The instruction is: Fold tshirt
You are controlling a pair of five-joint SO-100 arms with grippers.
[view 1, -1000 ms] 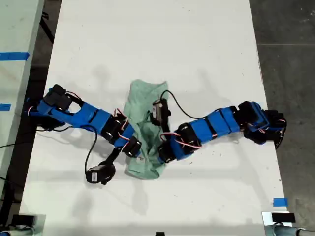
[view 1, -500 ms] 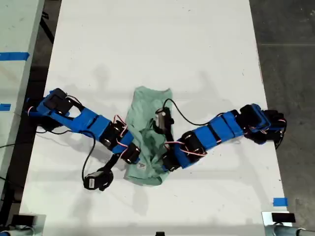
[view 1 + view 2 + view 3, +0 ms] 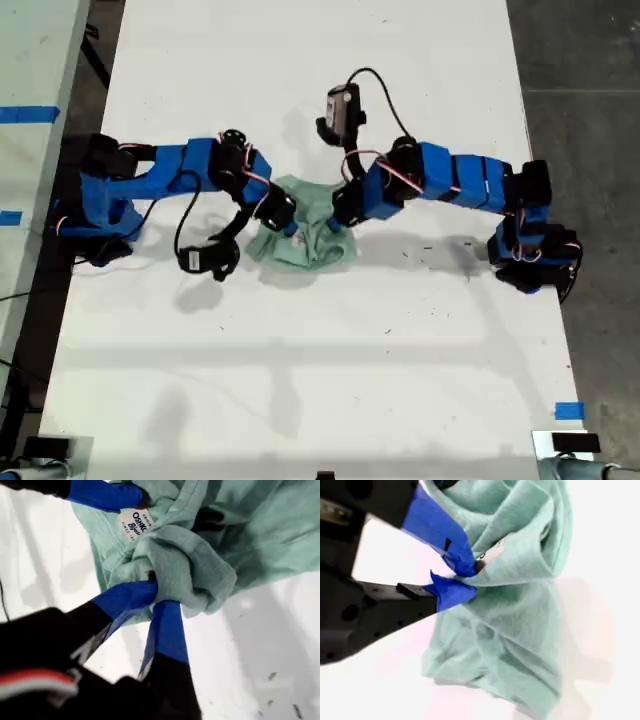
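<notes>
The tshirt [image 3: 302, 247] is a pale mint-green cloth, bunched into a small heap at the middle of the white table [image 3: 320, 380]. My first gripper [image 3: 336, 218] belongs to the arm reaching in from the exterior view's right, and it is shut on a wad of the tshirt [image 3: 190, 565]. My second gripper [image 3: 287, 224], on the arm from the exterior view's left, is shut on the cloth beside the white label [image 3: 492, 554]. The label [image 3: 134, 522] also shows in the first wrist view, next to the other gripper's blue finger. Both grippers [image 3: 157, 592] [image 3: 465, 580] sit close together.
A second pale table with blue tape [image 3: 28, 113] stands at the exterior view's left edge. Dark floor [image 3: 590, 80] runs along the exterior view's right. A blue tape mark [image 3: 568, 410] sits near the table's lower right corner in that view.
Both arms have swung up the exterior view, taking the tshirt with them. The shirt went from a long upright strip to a short bunched heap.
</notes>
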